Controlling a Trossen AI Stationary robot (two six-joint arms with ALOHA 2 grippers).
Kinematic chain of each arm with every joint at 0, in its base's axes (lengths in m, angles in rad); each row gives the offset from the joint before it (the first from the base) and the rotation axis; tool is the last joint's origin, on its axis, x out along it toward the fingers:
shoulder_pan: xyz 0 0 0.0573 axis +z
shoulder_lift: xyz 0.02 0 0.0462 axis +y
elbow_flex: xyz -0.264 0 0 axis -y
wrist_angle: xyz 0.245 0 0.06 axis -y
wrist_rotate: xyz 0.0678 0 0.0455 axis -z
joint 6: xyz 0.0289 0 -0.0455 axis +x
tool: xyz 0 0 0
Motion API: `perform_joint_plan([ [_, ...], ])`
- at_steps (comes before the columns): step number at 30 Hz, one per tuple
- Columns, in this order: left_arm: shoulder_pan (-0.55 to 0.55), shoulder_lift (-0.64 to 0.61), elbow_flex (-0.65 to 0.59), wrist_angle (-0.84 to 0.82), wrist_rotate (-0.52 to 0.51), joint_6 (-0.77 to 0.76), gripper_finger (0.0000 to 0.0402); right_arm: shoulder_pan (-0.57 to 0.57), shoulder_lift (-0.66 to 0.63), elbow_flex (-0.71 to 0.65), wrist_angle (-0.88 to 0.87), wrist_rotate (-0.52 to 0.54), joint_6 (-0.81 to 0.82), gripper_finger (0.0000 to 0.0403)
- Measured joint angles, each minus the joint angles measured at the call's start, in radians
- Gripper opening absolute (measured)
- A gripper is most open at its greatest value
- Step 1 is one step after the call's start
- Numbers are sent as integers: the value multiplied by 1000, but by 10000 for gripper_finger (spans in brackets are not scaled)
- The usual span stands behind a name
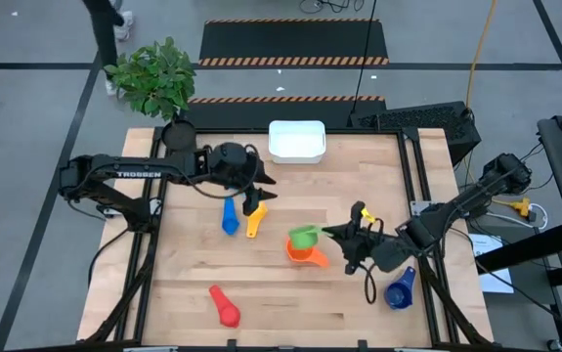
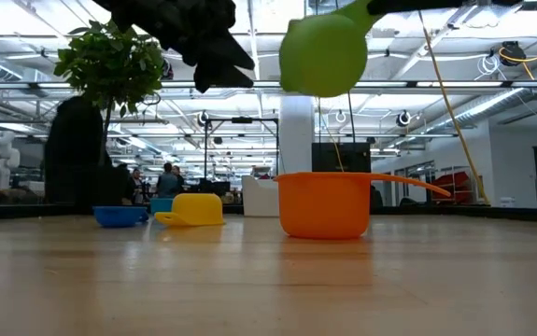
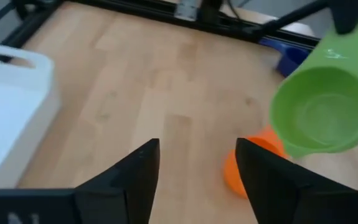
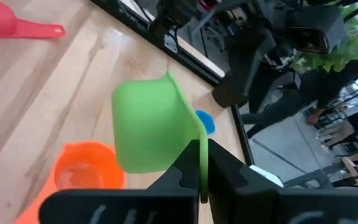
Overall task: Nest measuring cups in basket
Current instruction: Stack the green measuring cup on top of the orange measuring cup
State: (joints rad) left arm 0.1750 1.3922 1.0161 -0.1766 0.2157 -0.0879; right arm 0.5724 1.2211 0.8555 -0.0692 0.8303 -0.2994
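The right claw (image 1: 334,233) is clenched on the handle of the green measuring cup (image 1: 303,237), holding it in the air just above the orange measuring cup (image 1: 305,254), which sits near the tabletop's (image 1: 290,303) centre. The left claw (image 1: 254,198) hangs released and empty over the yellow cup (image 1: 253,223); the blue cup (image 1: 229,218) lies beside it at 9 o'clock. The white basket (image 1: 296,141) stands at 12 o'clock by the far edge. The red cup (image 1: 225,306) lies at 7 o'clock, the dark blue cup (image 1: 400,288) at 4 o'clock.
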Motion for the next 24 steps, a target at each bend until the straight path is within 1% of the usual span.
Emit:
perform_joint_plan([
  [6,-104,0,0,15,-5,4,192,34,60,0,56,12,3,0],
  [9,-159,0,-9,36,-74,-3,188,48,94,0,66,41,3,0],
  [11,-194,0,-36,84,-117,-19,186,53,108,0,86,60,1,0],
  [13,-222,-11,-75,140,-137,-23,186,53,115,0,110,60,0,0],
  [17,-241,-32,-144,264,-147,-50,186,62,117,0,124,63,-34,0],
  [19,-241,-51,-176,246,-154,-70,186,65,117,0,137,67,-61,0],
  [21,-241,-61,-190,271,-179,-84,186,67,117,0,133,105,-87,0],
  [23,-241,-89,-219,260,-195,-101,186,77,117,4,128,148,-106,0],
  [24,-242,-89,-226,285,-200,-109,186,83,117,9,131,166,-114,0],
])
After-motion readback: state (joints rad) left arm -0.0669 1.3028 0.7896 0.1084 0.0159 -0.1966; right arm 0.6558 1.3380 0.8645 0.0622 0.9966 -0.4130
